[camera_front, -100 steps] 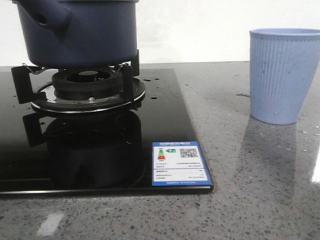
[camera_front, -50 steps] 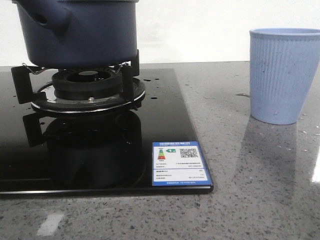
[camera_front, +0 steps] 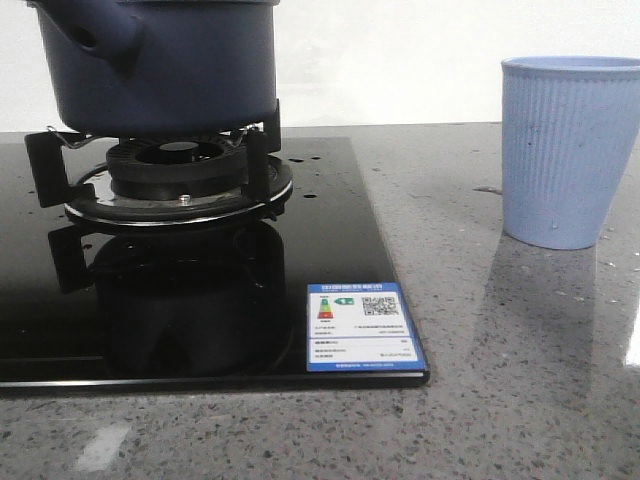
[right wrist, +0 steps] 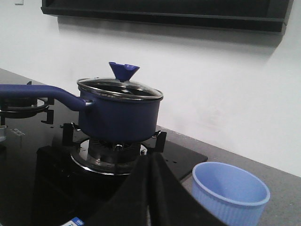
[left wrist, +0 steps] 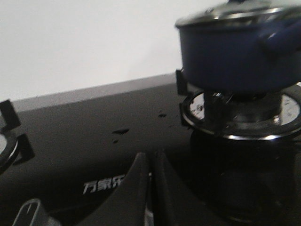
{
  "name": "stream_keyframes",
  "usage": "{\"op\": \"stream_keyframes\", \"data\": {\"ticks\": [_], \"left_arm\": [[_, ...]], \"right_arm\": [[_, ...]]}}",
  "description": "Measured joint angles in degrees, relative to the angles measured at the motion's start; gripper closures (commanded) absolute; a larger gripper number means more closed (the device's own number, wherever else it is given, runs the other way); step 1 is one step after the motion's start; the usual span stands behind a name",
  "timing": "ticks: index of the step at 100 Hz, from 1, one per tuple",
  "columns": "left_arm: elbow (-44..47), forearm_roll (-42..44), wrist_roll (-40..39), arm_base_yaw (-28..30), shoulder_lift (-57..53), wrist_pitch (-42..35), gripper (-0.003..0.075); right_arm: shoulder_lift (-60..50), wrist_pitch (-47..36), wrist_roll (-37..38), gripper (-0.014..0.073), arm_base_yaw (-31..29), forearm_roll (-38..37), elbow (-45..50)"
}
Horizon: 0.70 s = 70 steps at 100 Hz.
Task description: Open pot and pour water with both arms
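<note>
The pot [camera_front: 165, 65] sits on the pronged grate of a gas burner [camera_front: 178, 180], on a black glass hob [camera_front: 330, 230] set into a grey speckled counter [camera_front: 520, 360]. Its glass lid [right wrist: 120, 89], topped by a blue funnel-shaped knob [right wrist: 124, 70], is on the pot — seated flat on the rim. A long blue handle [right wrist: 40, 93] sticks out sideways from the pot's wall. In the front view the handle's hollow end faces the camera.

A light blue ribbed cup [camera_front: 570, 150] stands upright on the counter, well apart from the pot, off the hob on the robot's right.

The left gripper [left wrist: 150, 174] hangs low over the hob beside the burner, its dark fingers pressed together with nothing between them. The right gripper [right wrist: 151, 181] hovers in front of the pot and just beside the cup — fingers likewise closed and empty. Neither touches the pot.

A blue-and-white label [camera_front: 360, 327] is stuck at the hob's near corner.
</note>
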Motion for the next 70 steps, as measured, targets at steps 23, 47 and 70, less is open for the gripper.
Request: {"op": "stream_keyframes", "data": {"ticks": [23, 47, 70], "left_arm": [[4.8, 15.1, -14.8, 3.6, -3.4, 0.1, 0.0740], [5.0, 19.0, -17.7, 3.8, -3.4, 4.1, 0.0740], [5.0, 19.0, -17.7, 3.8, -3.4, 6.9, 0.0740]], "right_arm": [[0.0, 0.0, 0.0, 0.0662, 0.0, 0.0, 0.0], [0.0, 0.0, 0.0, 0.0662, 0.0, 0.0, 0.0], [0.0, 0.0, 0.0, 0.0662, 0.0, 0.0, 0.0]]}}
